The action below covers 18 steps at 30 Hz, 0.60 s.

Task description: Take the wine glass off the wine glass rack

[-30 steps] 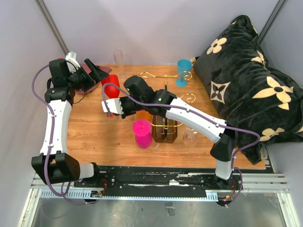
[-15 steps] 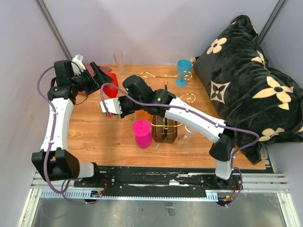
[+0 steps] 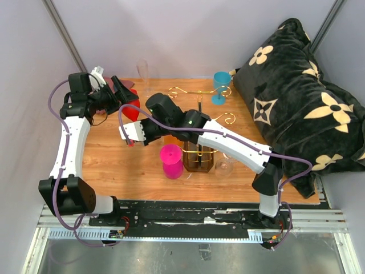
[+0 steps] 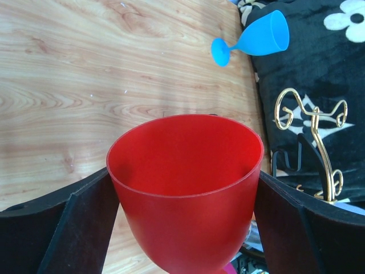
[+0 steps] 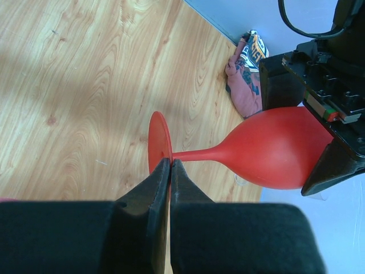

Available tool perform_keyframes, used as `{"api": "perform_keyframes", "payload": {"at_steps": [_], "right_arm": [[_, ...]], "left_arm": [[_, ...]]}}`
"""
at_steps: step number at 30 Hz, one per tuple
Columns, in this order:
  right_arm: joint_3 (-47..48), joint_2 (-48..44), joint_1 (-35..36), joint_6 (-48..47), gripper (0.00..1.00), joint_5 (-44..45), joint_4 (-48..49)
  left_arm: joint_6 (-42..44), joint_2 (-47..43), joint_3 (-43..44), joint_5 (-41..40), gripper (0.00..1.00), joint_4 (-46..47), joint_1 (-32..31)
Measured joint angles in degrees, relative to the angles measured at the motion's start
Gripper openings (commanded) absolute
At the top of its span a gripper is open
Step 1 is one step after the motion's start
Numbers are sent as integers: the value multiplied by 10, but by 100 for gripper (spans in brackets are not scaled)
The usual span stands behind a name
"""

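A red wine glass lies sideways in the air over the table's left part. My right gripper is shut on the edge of its foot. The bowl sits between the fingers of my left gripper, which is open wide with its pads close against both sides. From above, the left gripper is at the bowl and the right gripper is at the foot. The wine glass rack, dark wood with gold wire arms, stands mid-table behind the right arm.
A pink glass stands upside down by the rack, a clear one to its right. A blue glass is at the back, a tall clear glass at the far edge. A black flowered pillow fills the right side.
My left gripper has swung right and come round the red bowl. The right gripper has held the glass nearly still.
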Motion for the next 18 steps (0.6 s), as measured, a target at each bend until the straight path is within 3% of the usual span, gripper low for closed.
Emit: {"api": "perform_keyframes", "payload": {"at_steps": [2, 4, 9, 10, 13, 18], "right_arm": [[0, 0, 0, -1, 1, 4, 0], [-1, 0, 0, -1, 15, 10, 0], [-9, -1, 0, 1, 82, 30, 14], [-11, -1, 0, 4, 88, 35, 17], [-15, -4, 0, 18, 99, 49, 24], [-12, -29, 0, 91, 96, 87, 21]], "left_arm": [[0, 1, 0, 0, 88, 0, 0], [0, 1, 0, 0, 87, 0, 0], [0, 1, 0, -6, 84, 3, 0], [0, 1, 0, -9, 84, 4, 0], [2, 1, 0, -30, 85, 6, 0], [6, 12, 0, -86, 85, 58, 0]]}}
